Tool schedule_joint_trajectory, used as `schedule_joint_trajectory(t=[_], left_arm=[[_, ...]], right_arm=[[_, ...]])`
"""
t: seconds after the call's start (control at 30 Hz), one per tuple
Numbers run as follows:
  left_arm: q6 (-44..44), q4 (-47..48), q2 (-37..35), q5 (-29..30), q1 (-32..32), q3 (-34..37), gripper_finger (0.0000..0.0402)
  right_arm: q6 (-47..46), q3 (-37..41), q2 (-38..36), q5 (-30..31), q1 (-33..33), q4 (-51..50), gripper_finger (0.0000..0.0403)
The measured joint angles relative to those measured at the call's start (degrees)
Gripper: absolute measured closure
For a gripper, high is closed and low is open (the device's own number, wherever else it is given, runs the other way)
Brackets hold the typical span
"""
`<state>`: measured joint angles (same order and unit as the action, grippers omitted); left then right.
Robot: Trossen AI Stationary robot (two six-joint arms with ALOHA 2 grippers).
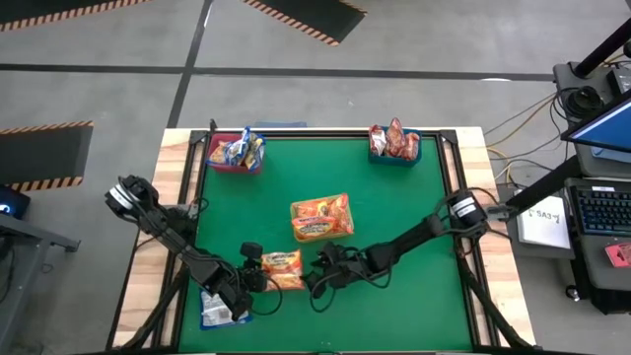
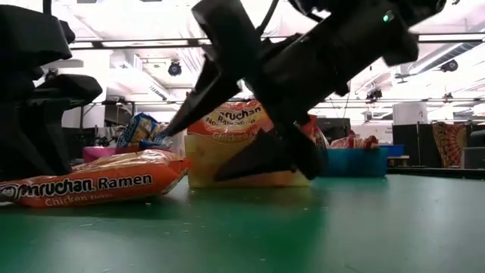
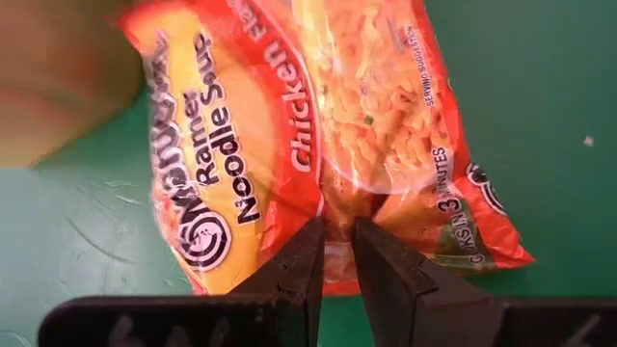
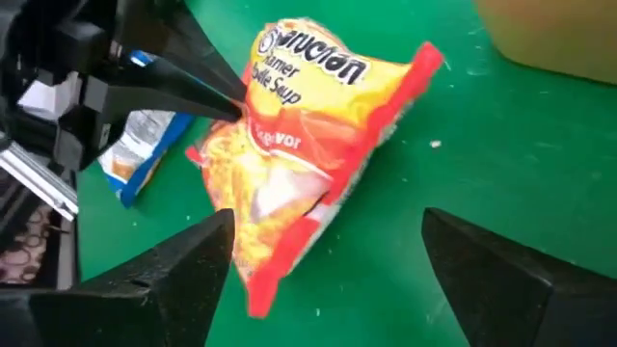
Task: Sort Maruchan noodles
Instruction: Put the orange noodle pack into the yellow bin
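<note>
An orange Maruchan chicken packet (image 1: 283,269) lies on the green mat between my two grippers. It also shows in the right wrist view (image 4: 308,154) and in the low view (image 2: 91,182). My left gripper (image 3: 333,255) (image 1: 256,274) is shut on its edge. My right gripper (image 4: 328,224) (image 1: 317,279) is wide open at the packet's other side, one finger on each side of it, and touches nothing. More orange packets (image 1: 321,217) are stacked at the mat's middle. A blue-and-silver packet (image 1: 212,308) lies by the left arm. My left gripper pinches the orange packet between its two fingers (image 3: 304,265) at the middle of the edge that faces the left arm (image 3: 335,229). The fingers come steeply down from the table's left side. The packet's far part lies on the mat (image 4: 280,280).
A red bin (image 1: 235,158) at the far left holds blue-and-silver packets. A blue bin (image 1: 394,148) at the far right holds red packets. The wooden table rim (image 1: 148,286) frames the mat. Open mat lies near the right side (image 1: 414,296).
</note>
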<state>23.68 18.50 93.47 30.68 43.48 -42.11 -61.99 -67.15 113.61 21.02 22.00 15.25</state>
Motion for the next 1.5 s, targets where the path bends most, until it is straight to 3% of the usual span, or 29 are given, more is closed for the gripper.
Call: schedule_joint_trajectory(t=[0.23,1.0,1.5], left_arm=[[0.0,-3.3,0.1,0.1,0.0,1.8,0.0355],[-0.1,-6.1,0.2,0.5,0.0,2.6,0.0355],[-0.2,-6.6,0.2,0.8,0.0,2.6,0.0355]], right_arm=[[1.5,-0.1,2.8,0.1,-1.4,6.0,0.0076],[8.8,-9.6,9.2,-0.4,-1.9,6.6,0.0081],[8.6,-9.4,9.4,0.0,-2.2,6.2,0.0198]])
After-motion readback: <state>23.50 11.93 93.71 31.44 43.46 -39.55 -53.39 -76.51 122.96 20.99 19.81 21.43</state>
